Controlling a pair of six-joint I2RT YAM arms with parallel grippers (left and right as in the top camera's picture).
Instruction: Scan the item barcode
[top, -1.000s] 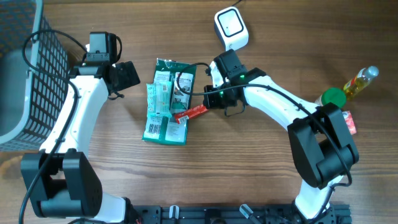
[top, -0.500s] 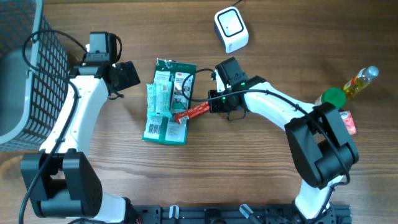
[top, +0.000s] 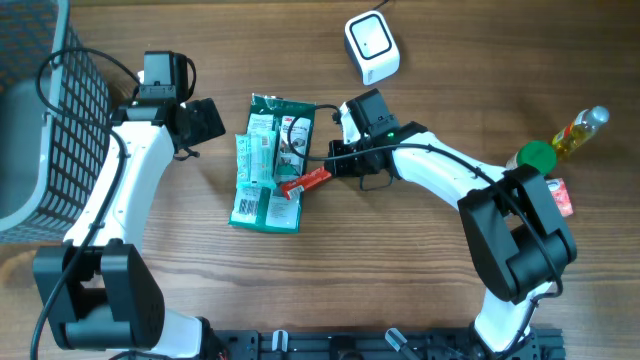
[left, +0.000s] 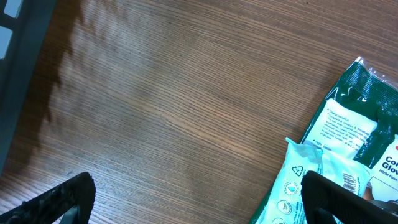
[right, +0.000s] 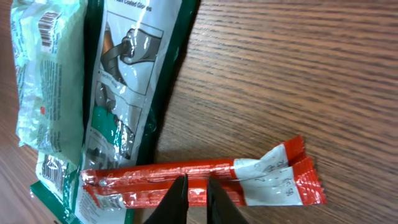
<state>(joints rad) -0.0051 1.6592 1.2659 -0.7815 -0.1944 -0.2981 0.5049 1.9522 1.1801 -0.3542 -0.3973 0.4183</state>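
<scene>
- Overhead view, far left: a dark wire basket (top: 45, 100) stands at the table's (top: 430, 290) edge.
- Just right of it the left gripper (top: 205, 120) hovers over bare wood. In the left wrist view its fingertips (left: 68, 199) stand at the frame's two lower corners, spread wide, with wood grain and part of the packets between them.
- Next comes a pile of green packets (top: 270, 165), lying flat and overlapping; the left wrist view catches their corner (left: 354, 143).
- The red sachet (top: 305, 182) lies tilted across the pile's right edge, one end on a green packet (right: 124, 93) and the other end on the wood.
- The right gripper (top: 338, 163) sits at the sachet's right end. In the right wrist view its fingers (right: 180, 199) are narrow, with a slim gap, and their tips are over the sachet's (right: 261, 177) long edge; I cannot tell whether they pinch it.
- The white scanner (top: 372, 47) stands up and to the right, well apart from the sachet.
- Far right: a green cap (top: 535, 155), a bottle of yellow liquid (top: 580, 130) and a small red packet (top: 563, 195).
</scene>
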